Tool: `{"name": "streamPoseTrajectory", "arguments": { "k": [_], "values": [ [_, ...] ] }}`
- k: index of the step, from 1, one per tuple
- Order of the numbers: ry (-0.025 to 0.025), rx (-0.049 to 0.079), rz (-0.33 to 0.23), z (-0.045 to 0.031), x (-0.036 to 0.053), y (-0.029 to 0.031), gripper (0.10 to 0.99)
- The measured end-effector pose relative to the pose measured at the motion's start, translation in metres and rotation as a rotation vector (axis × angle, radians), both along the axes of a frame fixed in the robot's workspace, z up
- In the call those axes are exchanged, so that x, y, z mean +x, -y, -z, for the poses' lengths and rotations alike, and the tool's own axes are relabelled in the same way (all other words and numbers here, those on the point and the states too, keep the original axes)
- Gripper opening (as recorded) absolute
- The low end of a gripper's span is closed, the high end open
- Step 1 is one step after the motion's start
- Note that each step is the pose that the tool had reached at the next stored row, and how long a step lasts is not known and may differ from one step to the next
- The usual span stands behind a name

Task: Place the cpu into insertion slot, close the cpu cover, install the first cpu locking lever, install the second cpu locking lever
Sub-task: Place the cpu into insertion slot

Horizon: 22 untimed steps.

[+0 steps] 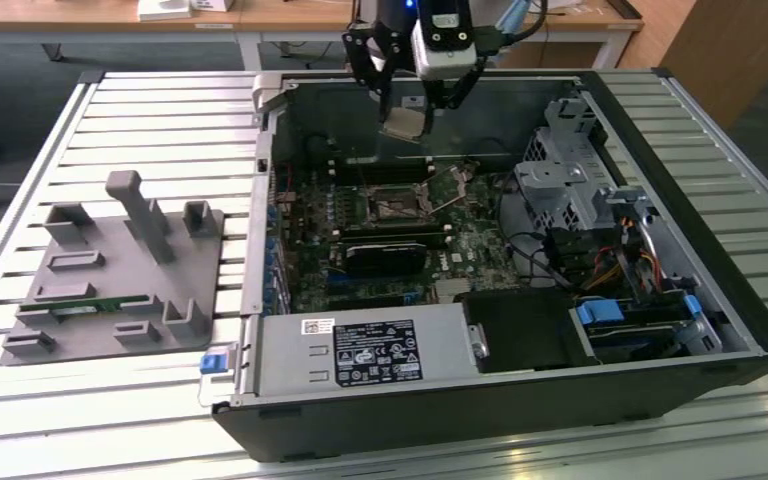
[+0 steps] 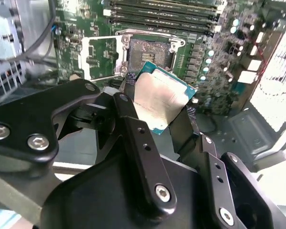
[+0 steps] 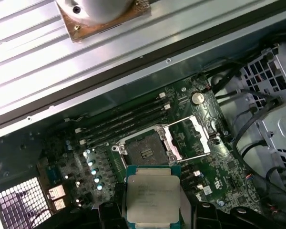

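Silvery cpu (image 2: 157,98), one, is being clamped between two fingers (image 2: 133,133) of the gripper (image 2: 158,95); the first wrist view is showing one insertion slot (image 3: 144,149), cpu cover (image 3: 201,135) lifted.

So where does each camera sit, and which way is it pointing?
Exterior view: off the arm, above the open computer case, looking down into it; the tool holds the cpu.
Second wrist view: on the arm, looking along the tool's black fingers toward the insertion slot.
First wrist view: on the arm, facing the motherboard; fingers flank the cpu.
All three share cpu and insertion slot.
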<state>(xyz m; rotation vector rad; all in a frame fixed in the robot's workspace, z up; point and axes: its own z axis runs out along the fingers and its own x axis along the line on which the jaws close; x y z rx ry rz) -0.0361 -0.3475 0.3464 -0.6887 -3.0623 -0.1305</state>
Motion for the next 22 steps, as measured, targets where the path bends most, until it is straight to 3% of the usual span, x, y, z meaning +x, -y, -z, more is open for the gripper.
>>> {"name": "streamPoseTrajectory", "arguments": {
  "k": [9,17,22],
  "values": [
    [0.0,-0.001,0.154,0.0064,0.0,0.0,0.537],
    [0.0001,-0.002,0.182,0.0199,-0.0005,-0.003,0.537],
    [0.0,-0.002,0.273,0.0278,-0.0005,-0.003,0.537]
  ]
}}
